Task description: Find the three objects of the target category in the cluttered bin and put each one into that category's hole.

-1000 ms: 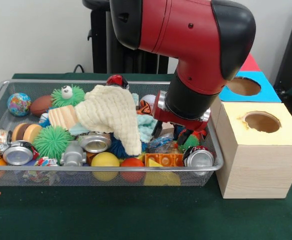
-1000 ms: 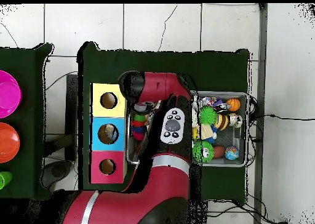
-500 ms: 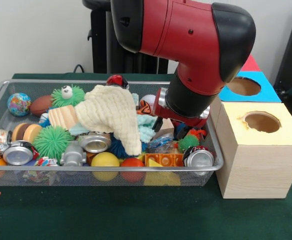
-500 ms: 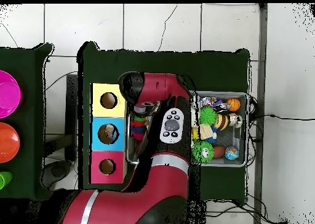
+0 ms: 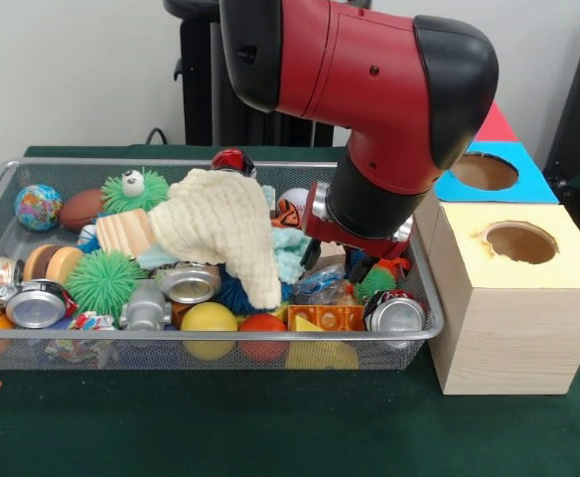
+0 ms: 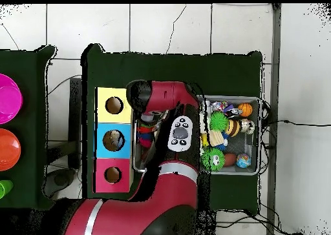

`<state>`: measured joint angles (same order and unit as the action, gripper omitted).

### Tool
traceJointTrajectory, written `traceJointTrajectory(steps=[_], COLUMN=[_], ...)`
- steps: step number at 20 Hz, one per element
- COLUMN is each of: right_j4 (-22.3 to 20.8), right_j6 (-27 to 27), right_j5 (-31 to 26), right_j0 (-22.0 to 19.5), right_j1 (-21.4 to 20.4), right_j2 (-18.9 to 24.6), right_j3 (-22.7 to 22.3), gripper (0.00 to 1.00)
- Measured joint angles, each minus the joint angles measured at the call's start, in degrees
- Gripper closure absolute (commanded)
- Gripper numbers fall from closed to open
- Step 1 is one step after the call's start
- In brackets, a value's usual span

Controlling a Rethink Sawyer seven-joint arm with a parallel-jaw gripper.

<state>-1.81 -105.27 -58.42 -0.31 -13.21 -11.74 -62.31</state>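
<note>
Arm [image 5: 369, 89] reaches down into right end of bin [image 5: 2, 179]. Claw [image 5: 348, 260] low among toys, mostly hidden by wrist; can't tell if spread or pinching anything. Cloth [image 5: 220, 229] draped over middle pile. Cans [image 5: 394, 316] at front right, [image 5: 186, 283] middle, [image 5: 34, 303] left. Spiky green balls [image 5: 104, 283], globe ball [image 5: 38, 207] at left. Yellow box [image 5: 513, 298] with hole [image 5: 520, 241] just beside bin; blue box [image 5: 489, 174] behind it.

bright even indoor light, soft shadows, glare on the cans [image 5: 397, 314]
</note>
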Motion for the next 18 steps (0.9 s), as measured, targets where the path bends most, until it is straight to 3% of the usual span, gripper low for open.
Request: traceJointTrajectory(steps=[18], right_j4=[-1.58], right_j6=[0.00], right_j5=[0.26], right_j0=[0.62], right_j1=[0.71], right_j2=[-0.01], right_j3=[-0.25], gripper=[0.00])
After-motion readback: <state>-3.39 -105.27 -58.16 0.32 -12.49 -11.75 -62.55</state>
